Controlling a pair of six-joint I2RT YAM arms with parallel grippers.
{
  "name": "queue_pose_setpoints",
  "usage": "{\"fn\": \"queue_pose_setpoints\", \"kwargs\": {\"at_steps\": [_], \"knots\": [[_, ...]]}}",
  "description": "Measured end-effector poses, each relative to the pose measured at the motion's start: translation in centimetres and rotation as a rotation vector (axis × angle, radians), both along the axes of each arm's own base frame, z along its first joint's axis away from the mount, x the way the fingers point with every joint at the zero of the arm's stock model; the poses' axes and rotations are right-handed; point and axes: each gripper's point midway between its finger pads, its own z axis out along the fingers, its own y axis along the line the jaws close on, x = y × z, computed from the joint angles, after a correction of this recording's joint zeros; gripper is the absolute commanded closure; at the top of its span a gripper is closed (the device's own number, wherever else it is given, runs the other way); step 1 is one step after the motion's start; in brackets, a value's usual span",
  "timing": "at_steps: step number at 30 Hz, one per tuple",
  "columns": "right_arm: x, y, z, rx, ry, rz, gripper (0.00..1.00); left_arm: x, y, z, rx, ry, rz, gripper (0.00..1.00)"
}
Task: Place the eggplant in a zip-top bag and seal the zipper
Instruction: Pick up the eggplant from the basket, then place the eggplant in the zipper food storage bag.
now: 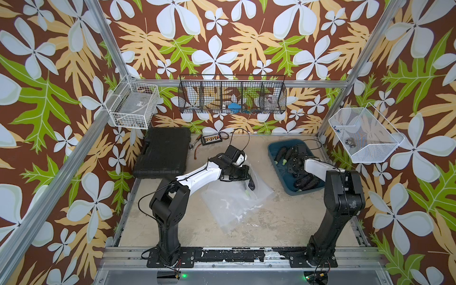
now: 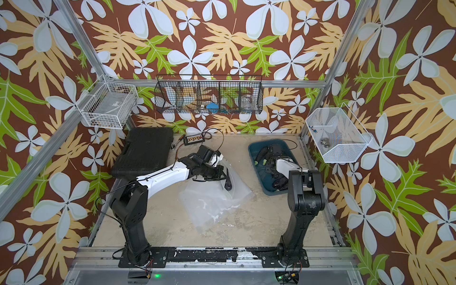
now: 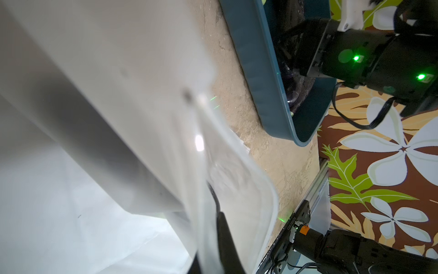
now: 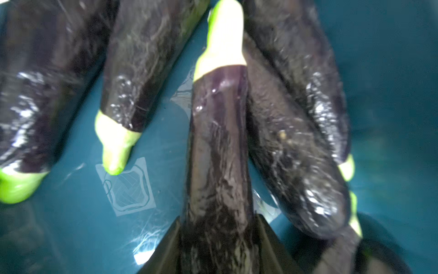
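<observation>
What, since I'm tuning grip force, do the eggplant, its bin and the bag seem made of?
The eggplant is likely a plastic or rubber replica: glossy purple skin with fine scuffs and a uniform lime stem cap. The bin looks like hard moulded plastic, smooth teal with a rounded rim. The zip-top bag is thin clear plastic film, creased, and the tabletop shows through it.

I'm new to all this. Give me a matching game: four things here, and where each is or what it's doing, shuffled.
1 zip-top bag
2 black case
3 teal tub
4 right tool

A lid shut, far corner by the left arm
B closed around an eggplant
C clear, mid-table
D holds several eggplants

Pairs: 1-C, 2-A, 3-D, 4-B
</observation>
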Motion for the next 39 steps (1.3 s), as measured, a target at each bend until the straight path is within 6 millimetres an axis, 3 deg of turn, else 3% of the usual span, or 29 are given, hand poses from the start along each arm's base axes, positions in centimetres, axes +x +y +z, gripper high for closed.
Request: {"fn": "queue_pose_setpoints", "kwargs": {"at_steps": [6,9,12,17,20,26,31,39], "knots": [[0.2,0.9,4.9,0.026,-0.106,0.023,0.57,0.1,0.0,-0.2,0.003,0.003,0.003,0.98],[-0.9,3.3,7.2,0.074,-0.149,0.072,0.57,0.4,0.0,-0.3,0.004,0.001,0.007,0.98],[-2.3,8.2,9.7,0.174,-0.211,0.181,0.58,0.8,-0.1,-0.1,0.003,-0.005,0.014,0.98],[-7.0,19.3,13.2,0.402,-0.265,0.458,0.6,1.4,0.2,-0.5,0.015,-0.007,0.03,0.98],[-10.4,22.5,13.1,0.499,-0.232,0.547,0.61,1.6,0.4,-0.5,0.022,-0.013,0.04,0.98],[-15.8,23.8,11.3,0.624,-0.138,0.619,0.64,1.9,0.6,-0.7,0.031,-0.018,0.051,0.98],[-18.2,24.8,10.8,0.685,-0.064,0.674,0.63,2.1,0.7,-0.7,0.036,-0.019,0.06,0.98],[-20.2,24.8,7.4,0.691,0.084,0.661,0.63,2.3,0.7,-0.4,0.034,-0.027,0.069,0.98]]}}
